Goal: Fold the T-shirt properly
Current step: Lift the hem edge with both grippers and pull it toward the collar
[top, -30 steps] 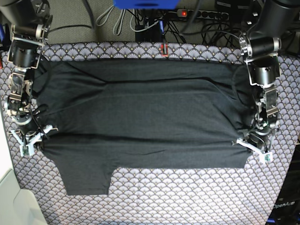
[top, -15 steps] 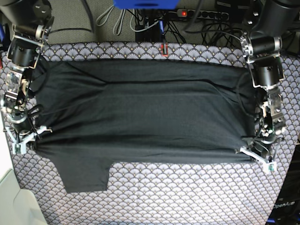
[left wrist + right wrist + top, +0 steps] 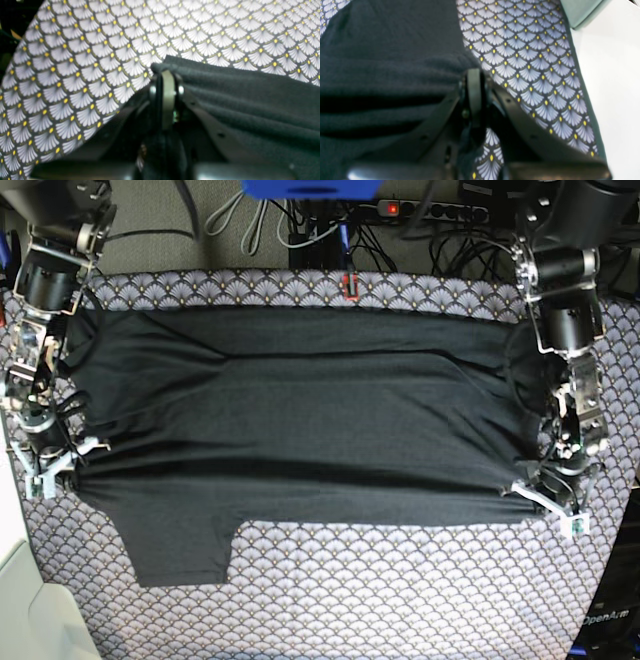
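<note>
Shirt edge drawn wider between two closed grips; fold still unfinished

At the jaws: the left gripper (image 3: 167,77) is clamped on a bunched corner of the T-shirt (image 3: 300,410), and the right gripper (image 3: 476,75) is closed on the opposite corner. Both hold dark fabric; neither shows a gap.

Just changed: the two grips stand farther apart than in the earliest base frame, each shifted outward. Meaning for the task: the edge between them appears to be under more tension, which probably straightens it ahead of a fold or a re-lay. Judged an early stage, as the shirt is spread broad.

Between the jaws: the near edge (image 3: 390,515) of the shirt runs from one grip to the other, with shallow ridges close to the right grip. Compared with the earliest base frame, this edge sits slightly closer to the arms' side and looks smoother.

Beyond the right grip, away from the arms: a rectangular flap (image 3: 185,550) lies out on the patterned cloth (image 3: 350,600); its end is also drawn in slightly. It likely needs tucking in later.

Farthest from the jaws, toward the arm bases: the shirt's far edge (image 3: 320,320) looks unchanged. Risk: too much pull could slip a corner or skew the body.
</note>
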`<state>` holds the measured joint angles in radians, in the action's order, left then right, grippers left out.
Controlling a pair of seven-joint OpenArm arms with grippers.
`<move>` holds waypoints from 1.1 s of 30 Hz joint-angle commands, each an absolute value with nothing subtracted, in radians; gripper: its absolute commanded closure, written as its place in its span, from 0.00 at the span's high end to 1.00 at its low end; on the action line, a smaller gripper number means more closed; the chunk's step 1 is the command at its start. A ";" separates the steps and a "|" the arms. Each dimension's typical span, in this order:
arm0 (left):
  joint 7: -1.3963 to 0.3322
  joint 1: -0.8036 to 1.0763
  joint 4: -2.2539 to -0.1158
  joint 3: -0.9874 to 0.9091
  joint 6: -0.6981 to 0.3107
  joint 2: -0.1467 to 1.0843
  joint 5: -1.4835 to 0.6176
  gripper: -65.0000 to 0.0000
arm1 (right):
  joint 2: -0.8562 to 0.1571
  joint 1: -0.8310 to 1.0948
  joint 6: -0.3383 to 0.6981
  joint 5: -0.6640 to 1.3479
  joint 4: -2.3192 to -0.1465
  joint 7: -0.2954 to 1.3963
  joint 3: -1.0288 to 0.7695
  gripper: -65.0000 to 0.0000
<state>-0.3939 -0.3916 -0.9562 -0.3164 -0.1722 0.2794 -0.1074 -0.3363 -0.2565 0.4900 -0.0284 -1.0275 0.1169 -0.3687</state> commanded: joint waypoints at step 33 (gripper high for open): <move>-0.371 -0.252 -1.179 -0.321 -0.163 0.306 -0.222 0.00 | -0.317 -0.136 0.599 -0.019 -1.191 0.088 -0.515 0.00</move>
